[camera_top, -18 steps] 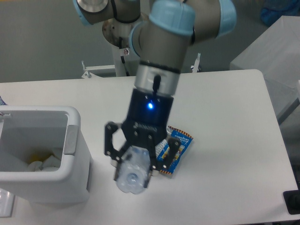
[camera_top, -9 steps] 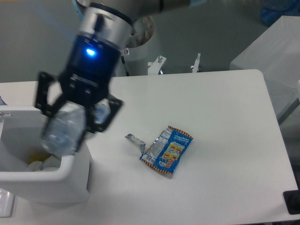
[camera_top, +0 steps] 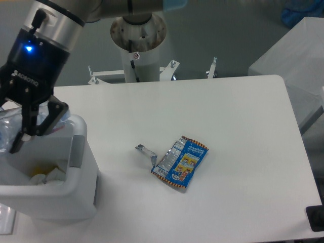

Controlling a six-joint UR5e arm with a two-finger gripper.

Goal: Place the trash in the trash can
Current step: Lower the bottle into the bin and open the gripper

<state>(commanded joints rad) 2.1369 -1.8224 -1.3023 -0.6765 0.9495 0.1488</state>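
Drop step: gripper (camera_top: 20,126) clamped on crushed bottle (camera_top: 11,132) above trash can (camera_top: 76,152). Next: open to release. Snack wrapper (camera_top: 182,163), foil scrap (camera_top: 146,151) remaining on surface (camera_top: 243,131).

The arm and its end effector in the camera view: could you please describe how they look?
The arm has a silver-grey cylindrical wrist. Below it sits a black end effector body with a glowing blue light, small white lettering and black linkage fingers. The base column is pale grey.
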